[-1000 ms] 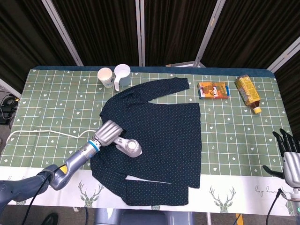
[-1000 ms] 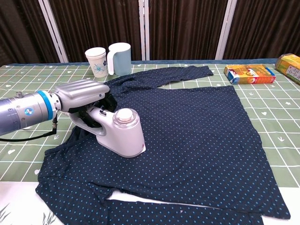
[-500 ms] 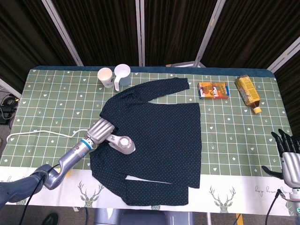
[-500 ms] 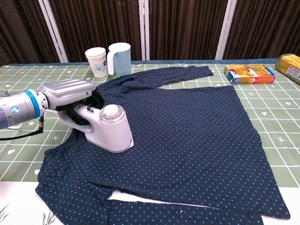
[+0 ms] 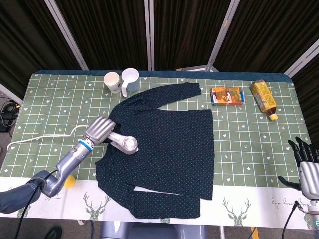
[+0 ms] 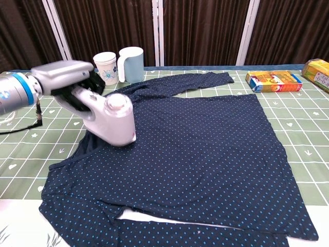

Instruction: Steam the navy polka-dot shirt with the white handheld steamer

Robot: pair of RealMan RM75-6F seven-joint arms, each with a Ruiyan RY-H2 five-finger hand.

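- Left hand [image 6: 64,77]: wrapped around the handle of the white steamer [image 6: 110,119].
- Navy polka-dot shirt [image 6: 195,154]: spread flat under and right of the hand.
- Paper cup [image 6: 105,67], pale blue jug [image 6: 131,64]: just behind the hand.
- Orange box [image 6: 273,81]: far right.

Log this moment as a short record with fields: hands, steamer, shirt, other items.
left hand: grips the steamer handle
right hand: at the table's right edge, fingers apart, holds nothing
steamer: white, head over the shirt's left side; contact with the cloth cannot be told
shirt: navy, polka-dot, spread flat on the table
cord: white, trails left from the steamer
other items: paper cup and pale blue jug at the back; orange box and a yellow carton at back right; small yellow thing near the front edge
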